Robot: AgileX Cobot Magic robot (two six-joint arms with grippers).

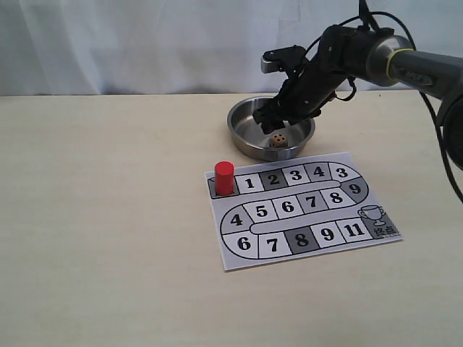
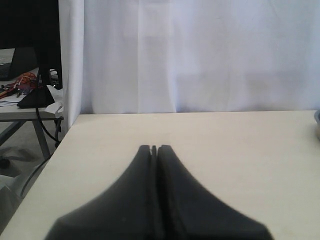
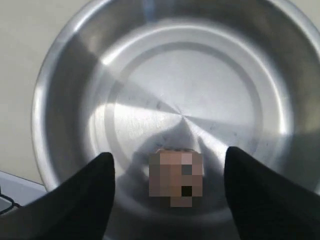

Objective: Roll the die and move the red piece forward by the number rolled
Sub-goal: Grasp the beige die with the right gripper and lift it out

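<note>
The tan die point(image 1: 278, 142) point(image 3: 176, 177) lies in the steel bowl point(image 1: 242, 130) point(image 3: 60, 80), near the wall closest to the board. My right gripper point(image 1: 273, 121) point(image 3: 169, 165) hangs just above the bowl, open, its two dark fingers on either side of the die without touching it. The red piece point(image 1: 224, 178) stands upright on the grey start square at the left end of the board's top row, beside square 1. My left gripper point(image 2: 154, 148) is shut and holds nothing, well above bare tabletop; it does not show in the exterior view.
The printed board point(image 1: 304, 210) lies flat in front of the bowl, with numbered squares winding to a trophy square at its right. A white curtain point(image 1: 145, 43) backs the table. The table's left edge point(image 2: 50, 165) shows in the left wrist view, with a cluttered side table beyond.
</note>
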